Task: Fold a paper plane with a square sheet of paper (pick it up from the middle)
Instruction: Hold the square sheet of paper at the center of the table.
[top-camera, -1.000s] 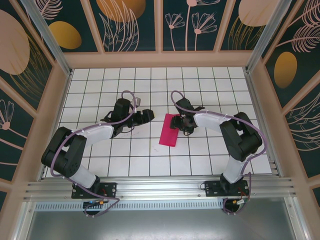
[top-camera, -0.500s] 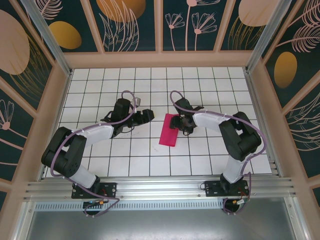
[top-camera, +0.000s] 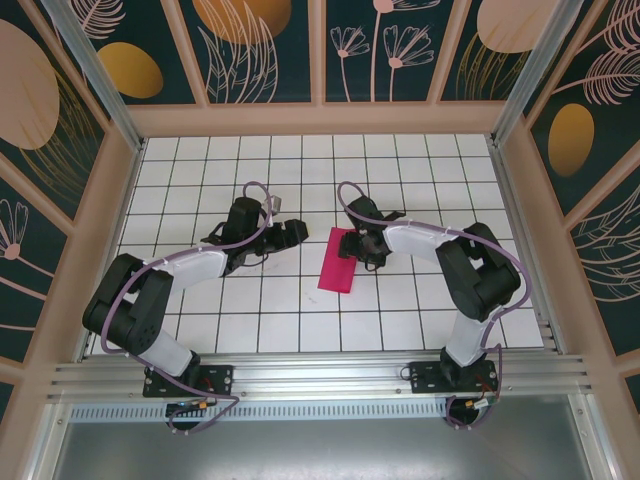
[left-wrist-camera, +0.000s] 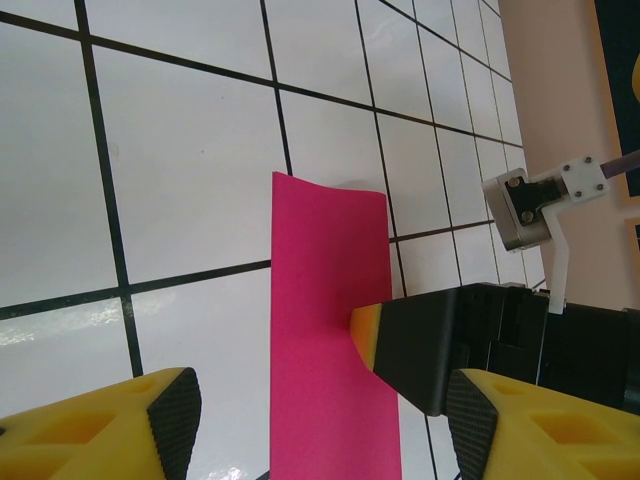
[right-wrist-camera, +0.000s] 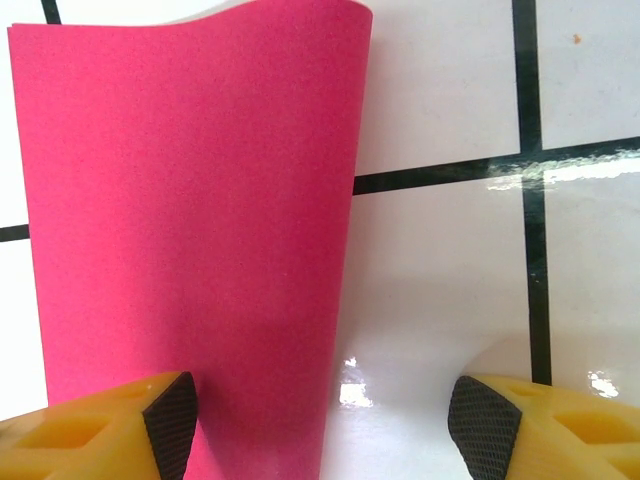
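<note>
Top external view: white gridded counter (top-camera: 200, 180), both arms reaching in toward the middle.

Paper (top-camera: 338, 262): lies flat near the counter's centre as a narrow pink rectangle, long axis running near to far. It is no longer a square. Judgement: one lengthwise half-fold is done. In the right wrist view the far end bows up slightly, so the crease looks soft rather than pressed hard.

Not done, as far as visible: no slanted corner folds, no pointed nose, no wing folds. Both ends are square-cut. Judgement: early stage, with most of the folding left.

Right end effector (top-camera: 358, 246): at the paper's right edge near its far end. Jaws stand apart and straddle that edge, one finger over the pink surface and the other over bare tile. Nothing is pinched between them. Whether the finger presses the paper or only hovers cannot be told.

Left end effector (top-camera: 296, 232): just left of the paper and apart from it. Jaws spread, empty, aimed toward the sheet.

Next likely need: firm the centre crease, then start the nose corners.
</note>
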